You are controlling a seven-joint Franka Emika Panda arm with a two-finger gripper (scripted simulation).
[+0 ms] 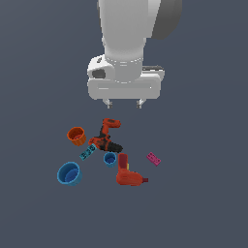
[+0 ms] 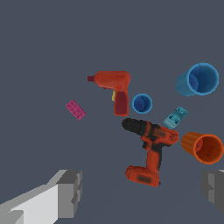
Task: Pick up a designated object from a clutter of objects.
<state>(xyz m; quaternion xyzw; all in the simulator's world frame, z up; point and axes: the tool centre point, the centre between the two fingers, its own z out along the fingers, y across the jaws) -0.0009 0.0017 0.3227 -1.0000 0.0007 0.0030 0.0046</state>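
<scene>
The designated object, an all-red power drill (image 1: pixel 128 174) (image 2: pixel 114 83), lies on its side on the grey floor at the near edge of the clutter of objects. My gripper (image 1: pixel 124 103) (image 2: pixel 141 188) hangs open well above the clutter, holding nothing. It is closer to the slimmer orange-red drill with the black chuck (image 1: pixel 105 138) (image 2: pixel 151 148) than to the red drill. A small blue cup (image 1: pixel 110 158) (image 2: pixel 141 103) lies between the two drills.
An orange cup (image 1: pixel 76 136) (image 2: pixel 203 147) and a large blue cup (image 1: pixel 69 173) (image 2: pixel 199 79) lie on the exterior view's left. A cyan piece (image 1: pixel 87 153) (image 2: pixel 176 117) rests beside the orange-red drill. A pink flat block (image 1: pixel 153 159) (image 2: pixel 75 109) sits apart on the right.
</scene>
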